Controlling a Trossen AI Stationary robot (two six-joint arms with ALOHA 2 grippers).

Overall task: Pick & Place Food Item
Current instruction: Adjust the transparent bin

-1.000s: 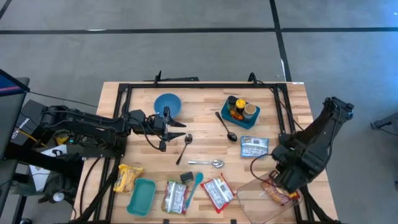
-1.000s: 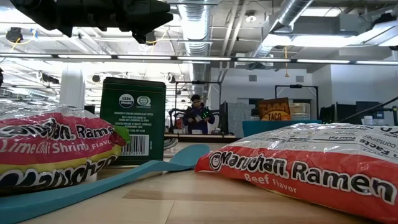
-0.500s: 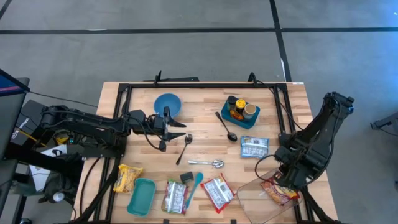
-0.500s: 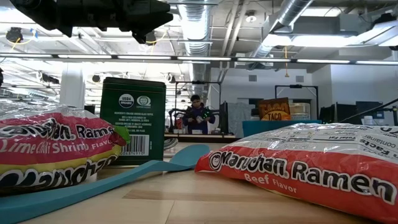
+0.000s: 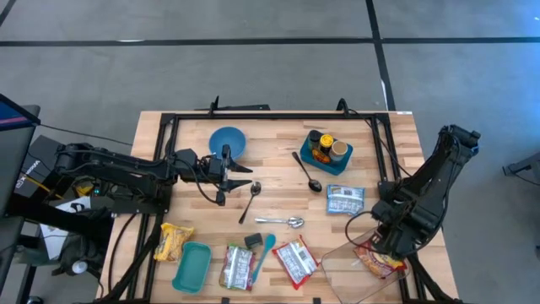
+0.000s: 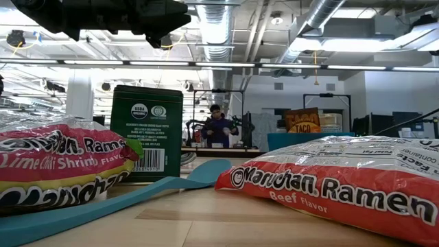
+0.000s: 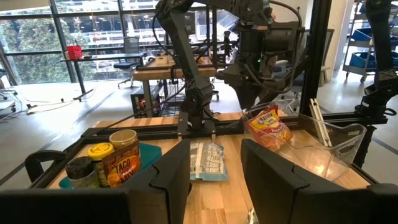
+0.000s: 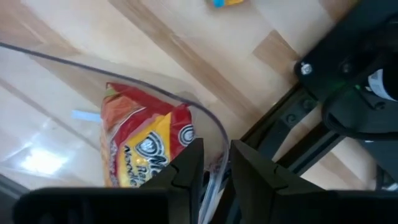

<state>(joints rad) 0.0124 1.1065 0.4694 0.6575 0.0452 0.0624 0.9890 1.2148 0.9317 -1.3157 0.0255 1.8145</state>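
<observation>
A red and yellow noodle packet lies below my right gripper, which points down at the table's near right corner and is part open. Around the packet stands a clear plastic container. The left wrist view shows the packet inside the container. My left gripper waits level and open over the table's left middle, nothing between its fingers. My right gripper has its two fingers over the container's rim, beside the packet, coming from above and pointing down. The packet rests below the fingers, within the container's walls.
On the table lie a blue bowl, a teal tray of jars, spoons, a blue-white packet, ramen packs, a teal spatula, a teal tub and a yellow bag. A black frame rims the table.
My right gripper has gone down a little over the clear container, still part open and not holding the packet, which rests in the container. My left arm has kept still.
</observation>
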